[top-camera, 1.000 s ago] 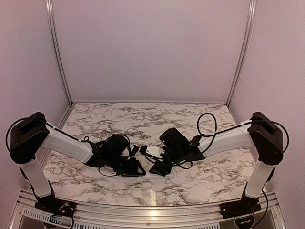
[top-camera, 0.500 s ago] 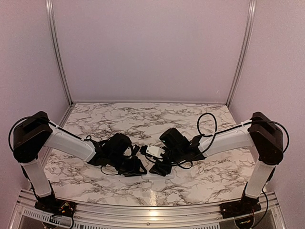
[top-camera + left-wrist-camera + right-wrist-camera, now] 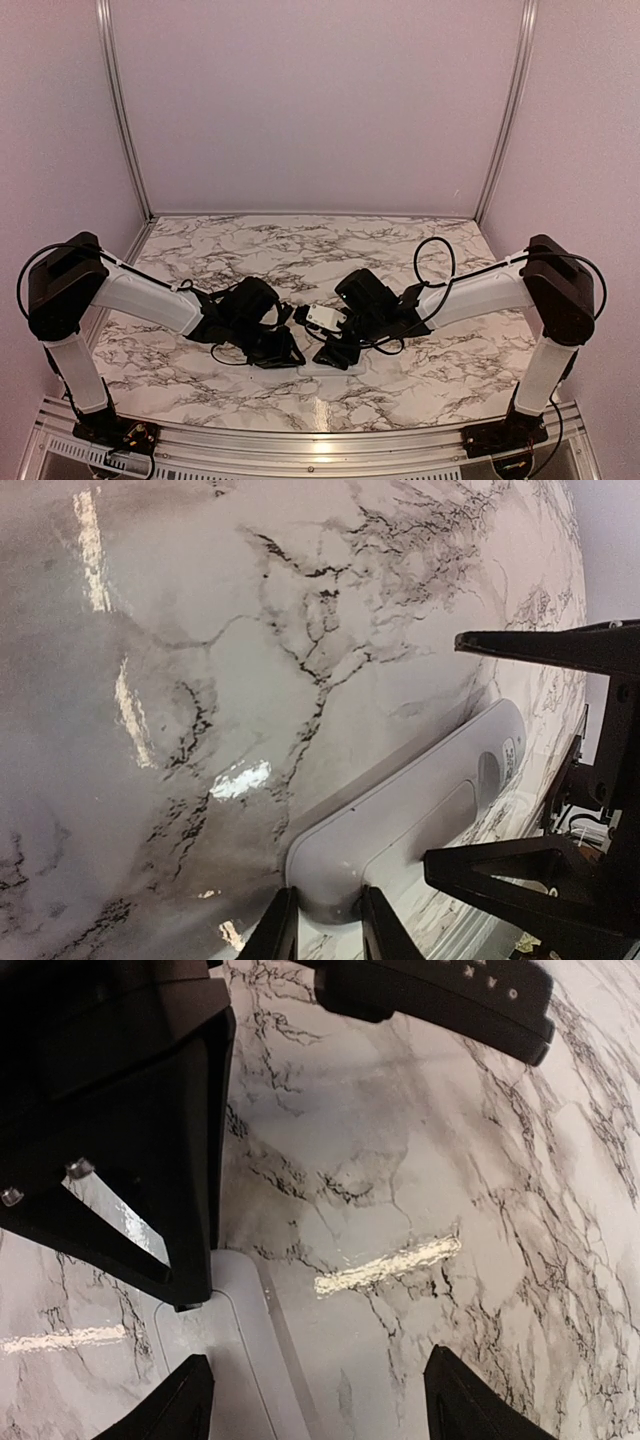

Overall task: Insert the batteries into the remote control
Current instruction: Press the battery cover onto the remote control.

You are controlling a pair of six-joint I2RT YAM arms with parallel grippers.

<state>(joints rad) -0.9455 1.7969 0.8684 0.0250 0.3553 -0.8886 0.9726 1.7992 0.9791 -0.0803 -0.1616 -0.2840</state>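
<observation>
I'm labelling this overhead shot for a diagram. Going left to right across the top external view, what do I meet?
left arm's black elbow joint → left gripper → right gripper → right arm's black elbow joint. The remote control lies under the two grippers in that view, so I leave it out.

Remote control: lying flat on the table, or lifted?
Lying flat on the table, plain back up: the remote control shows no buttons. Its end sits between the fingertips of the left gripper.

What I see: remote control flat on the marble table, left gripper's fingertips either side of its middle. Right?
Not its middle: the left wrist view shows the left gripper straddling the remote control at its rounded end. It does lie flat on the marble table.
</observation>
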